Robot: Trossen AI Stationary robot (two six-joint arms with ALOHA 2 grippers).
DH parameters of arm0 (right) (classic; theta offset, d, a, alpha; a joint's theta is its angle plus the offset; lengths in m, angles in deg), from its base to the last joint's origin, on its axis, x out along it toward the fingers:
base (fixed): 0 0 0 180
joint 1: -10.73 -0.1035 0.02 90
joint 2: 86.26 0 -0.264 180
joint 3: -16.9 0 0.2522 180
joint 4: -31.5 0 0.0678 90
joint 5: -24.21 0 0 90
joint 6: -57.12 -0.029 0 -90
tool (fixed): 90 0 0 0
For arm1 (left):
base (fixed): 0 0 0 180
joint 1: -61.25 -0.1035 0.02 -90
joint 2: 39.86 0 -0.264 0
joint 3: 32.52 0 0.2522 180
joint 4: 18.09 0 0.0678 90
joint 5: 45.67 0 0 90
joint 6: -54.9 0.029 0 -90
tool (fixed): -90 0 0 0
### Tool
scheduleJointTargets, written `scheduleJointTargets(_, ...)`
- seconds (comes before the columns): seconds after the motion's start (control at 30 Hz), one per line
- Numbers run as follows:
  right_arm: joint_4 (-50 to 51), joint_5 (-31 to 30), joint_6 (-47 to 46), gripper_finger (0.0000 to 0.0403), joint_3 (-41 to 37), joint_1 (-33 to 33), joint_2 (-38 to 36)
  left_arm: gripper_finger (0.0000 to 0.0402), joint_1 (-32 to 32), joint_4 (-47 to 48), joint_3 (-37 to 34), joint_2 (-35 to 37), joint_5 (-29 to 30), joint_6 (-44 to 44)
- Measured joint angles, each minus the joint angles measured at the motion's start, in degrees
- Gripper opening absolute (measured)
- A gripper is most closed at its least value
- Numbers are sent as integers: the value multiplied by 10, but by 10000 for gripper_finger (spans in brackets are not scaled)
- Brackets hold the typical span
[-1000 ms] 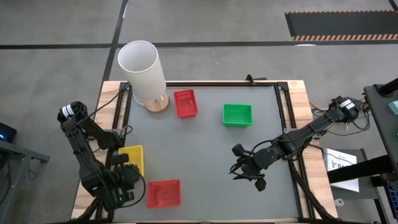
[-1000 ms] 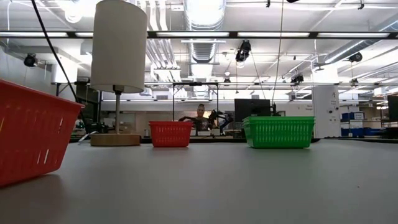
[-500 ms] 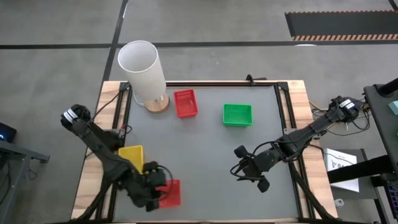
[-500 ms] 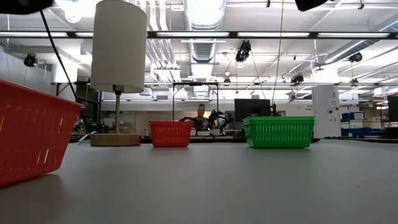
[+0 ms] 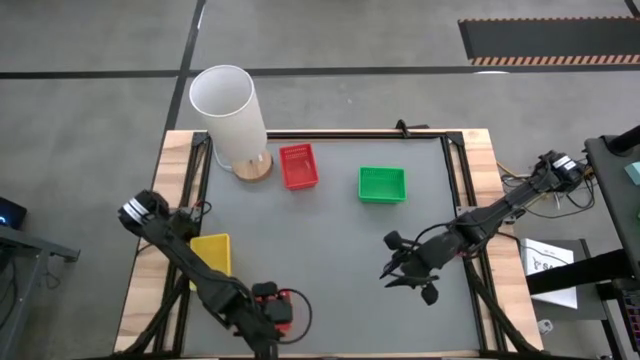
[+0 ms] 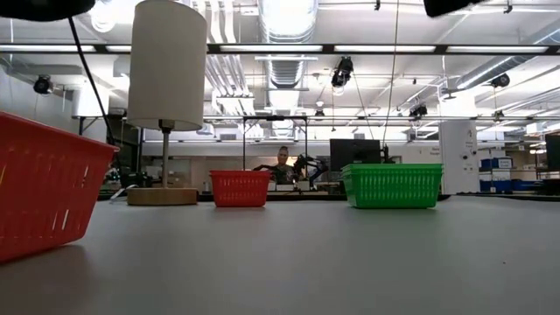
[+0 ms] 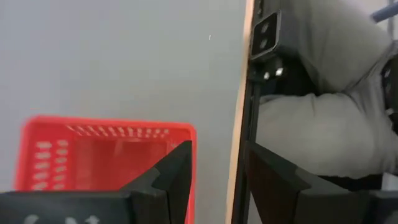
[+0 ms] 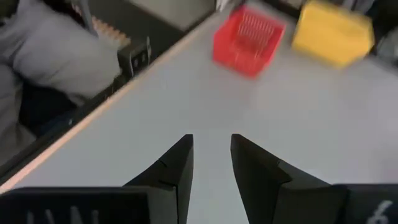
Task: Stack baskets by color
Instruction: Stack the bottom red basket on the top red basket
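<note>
Left gripper (image 7: 214, 168), fingers spread, is hovering at the near red basket (image 7: 106, 155) at seven o'clock; next, closing on its rim.

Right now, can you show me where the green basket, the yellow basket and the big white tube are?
green basket (image 5: 382, 185), high view, middle of its mesh floor.
yellow basket (image 5: 211, 254), high view, centre of the inside.
tall white cylinder (image 5: 229, 118), high view, its side wall.
</note>
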Motion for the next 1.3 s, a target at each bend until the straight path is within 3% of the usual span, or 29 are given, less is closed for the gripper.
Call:
scheduleJointTargets(0.33,-142,0,58,72,-89,0,-53,129,-3,7,28,-46,-31,-43)
scheduleJointTargets(0.83,-156,31,-12,68,-98,0,-61,129,-3,3,24,-47,-46,-116)
scheduleJointTargets(1.3,-198,60,4,68,-98,-19,-61,129,-3,6,25,-47,-60,-146)
